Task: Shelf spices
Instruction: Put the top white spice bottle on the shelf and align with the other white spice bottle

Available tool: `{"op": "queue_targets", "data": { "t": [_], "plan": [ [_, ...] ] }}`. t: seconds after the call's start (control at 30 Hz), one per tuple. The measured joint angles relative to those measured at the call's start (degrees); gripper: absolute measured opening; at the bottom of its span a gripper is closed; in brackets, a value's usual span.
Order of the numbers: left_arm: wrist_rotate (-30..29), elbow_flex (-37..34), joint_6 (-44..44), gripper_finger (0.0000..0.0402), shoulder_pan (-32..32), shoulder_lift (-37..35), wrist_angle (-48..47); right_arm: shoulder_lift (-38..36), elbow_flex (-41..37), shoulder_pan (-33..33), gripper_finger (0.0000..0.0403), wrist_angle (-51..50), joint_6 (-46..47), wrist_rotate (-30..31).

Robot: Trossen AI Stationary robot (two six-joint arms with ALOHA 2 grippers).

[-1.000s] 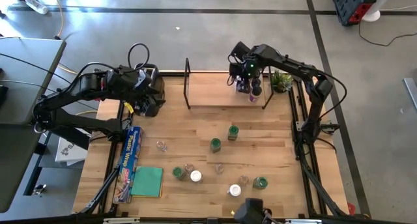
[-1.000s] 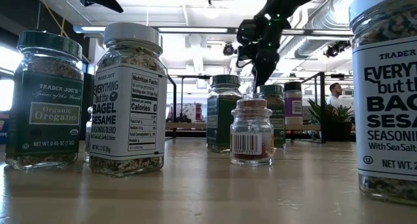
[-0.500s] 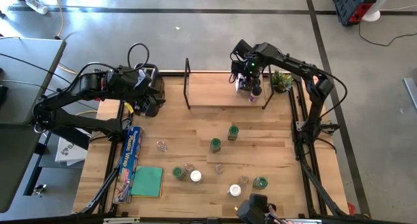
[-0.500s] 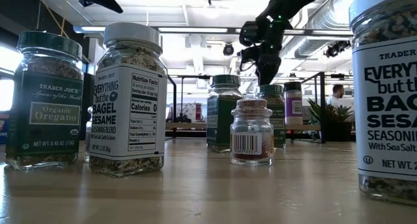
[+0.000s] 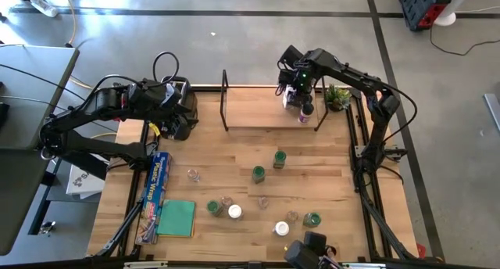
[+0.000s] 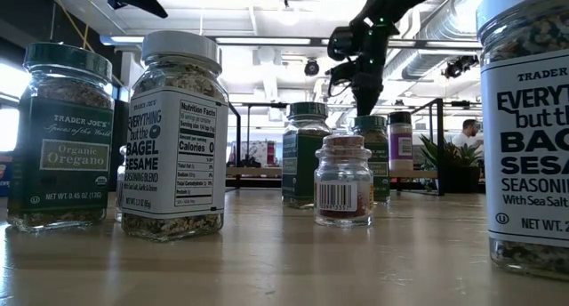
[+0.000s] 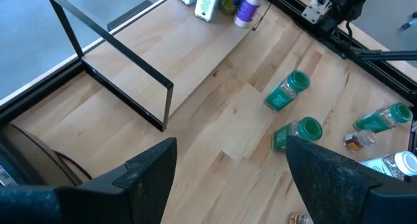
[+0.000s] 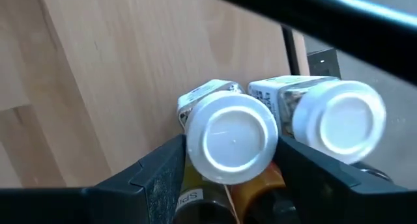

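Raised right gripper astride white-lidded jar

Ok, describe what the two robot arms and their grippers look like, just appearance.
Both arms are dark, slim and jointed, built of black tubular links with chunkier black housings at the joints. A looped black cable rises above the left arm's wrist. The left gripper has two broad, flat, matte black fingers. The right gripper has the same kind of dark angular fingers, and a small green light glows on the right arm's wrist housing.
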Motion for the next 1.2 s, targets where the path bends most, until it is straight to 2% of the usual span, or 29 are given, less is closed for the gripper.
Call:
{"op": "queue_targets", "data": {
  "t": [0.37,0.47,0.6,0.87,0.97,1.2],
  "plan": [
    [0.0,0.0,0.2,0.0282,0.0,0.0,0.0,0.0,6.7,0.1,0.0235,-8.1,2.3,-0.1],
    [0.0,0.0,0.5,0.0282,0.0,0.0,0.0,0.0,8.9,0.4,0.0226,-8.2,4.7,-2.9],
    [0.0,0.0,0.5,0.0282,0.0,0.0,0.0,0.0,10.1,0.4,0.0171,-5.0,8.5,-9.4],
    [0.0,0.0,1.0,0.0282,0.0,0.0,0.1,2.2,9.4,3.0,0.0019,0.2,11.7,-8.0],
    [0.0,0.0,1.0,0.0282,0.0,0.0,0.1,3.8,9.4,4.3,0.0006,0.9,11.5,-7.8],
    [0.0,0.0,0.6,0.0282,0.0,0.0,0.0,7.2,9.3,5.1,0.0002,-1.9,13.7,-0.4]
  ]
}}
